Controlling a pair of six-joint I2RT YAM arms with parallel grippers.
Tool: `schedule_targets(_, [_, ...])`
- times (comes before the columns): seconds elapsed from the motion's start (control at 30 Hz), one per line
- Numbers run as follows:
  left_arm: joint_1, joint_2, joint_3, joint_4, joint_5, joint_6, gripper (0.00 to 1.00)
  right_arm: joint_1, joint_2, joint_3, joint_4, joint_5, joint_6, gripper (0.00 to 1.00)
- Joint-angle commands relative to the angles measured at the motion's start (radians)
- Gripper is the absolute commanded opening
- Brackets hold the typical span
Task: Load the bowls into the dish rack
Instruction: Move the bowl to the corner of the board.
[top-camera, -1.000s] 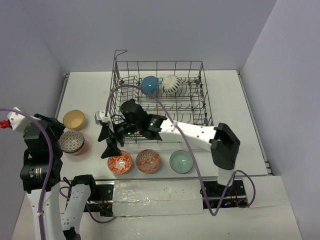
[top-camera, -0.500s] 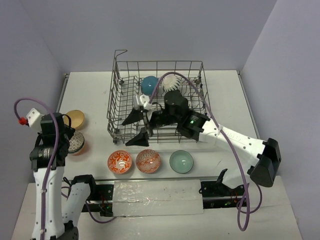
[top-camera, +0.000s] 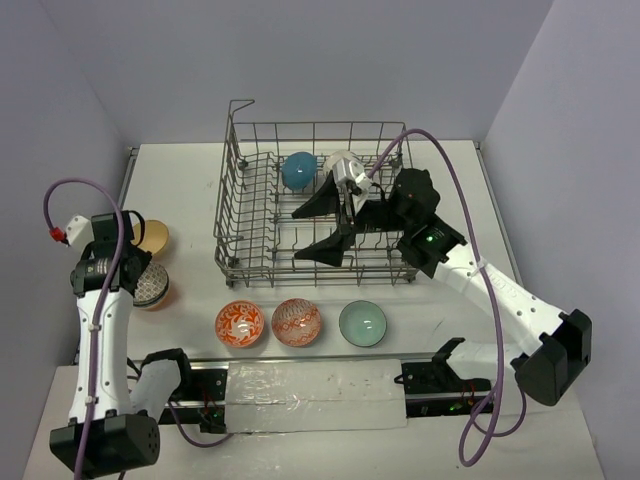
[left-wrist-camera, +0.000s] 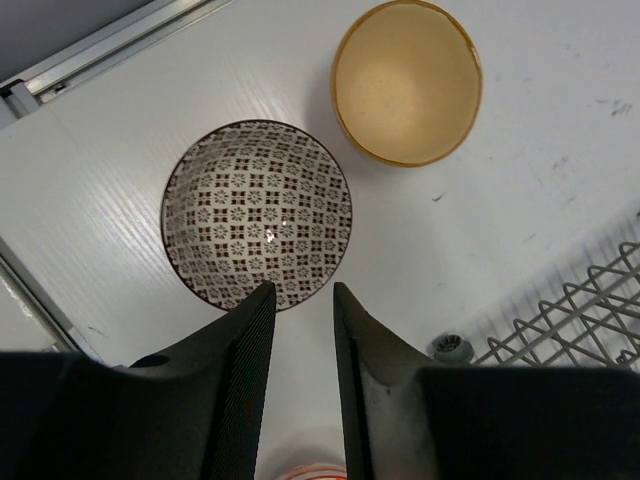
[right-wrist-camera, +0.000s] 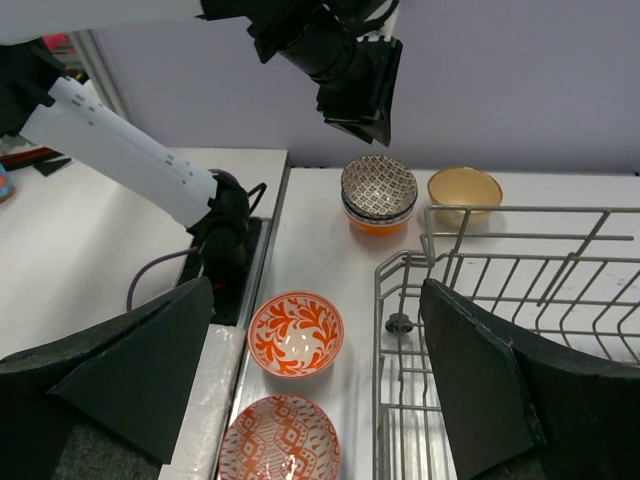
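1. Two bowls already stand in the rack (top-camera: 235, 200): a blue bowl (top-camera: 298, 170) and a striped bowl (top-camera: 345, 163), side by side on edge near its far wall. My right arm hides part of the striped one.
2. My right gripper (top-camera: 297, 236) hangs over the middle of the rack with its jaws spread wide and nothing between them.
3. My left gripper (left-wrist-camera: 300, 295) hovers over the left side of the table (top-camera: 450, 180), pointing down at a slant. Its jaws are parted by a narrow gap and grasp nothing — bare table shows between them.
4. Just past those fingertips lies a checked bowl (left-wrist-camera: 257, 213), mouth up. The right wrist view shows it topping a small stack with a plain orange bowl (right-wrist-camera: 378, 225) at the foot.
5. A tan bowl (left-wrist-camera: 407, 80) sits upright on the table near that stack, apart from it, and left of the rack.
6. Three more bowls wait upright in a row on the table before the rack's near wall — a leafy orange bowl (top-camera: 240, 323), a fine-patterned orange bowl (top-camera: 296, 321) close beside it, and a green bowl (top-camera: 362, 322) to their right.
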Motion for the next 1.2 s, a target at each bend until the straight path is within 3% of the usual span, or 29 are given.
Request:
schedule_targets(0.0, [0.051, 0.015, 0.003, 0.044, 0.042, 0.048, 0.35, -0.017, 0.004, -0.009, 0.101, -0.063, 0.061, 0.91])
schedule_targets(0.63, [0.103, 0.149, 0.026, 0.119, 0.077, 0.120, 0.35, -0.063, 0.026, -0.023, 0.139, -0.063, 0.104, 0.91])
schedule_targets(1.17, [0.234, 0.081, -0.012, 0.106, 0.080, 0.105, 0.36, -0.092, 0.084, -0.011, 0.155, -0.086, 0.133, 0.91])
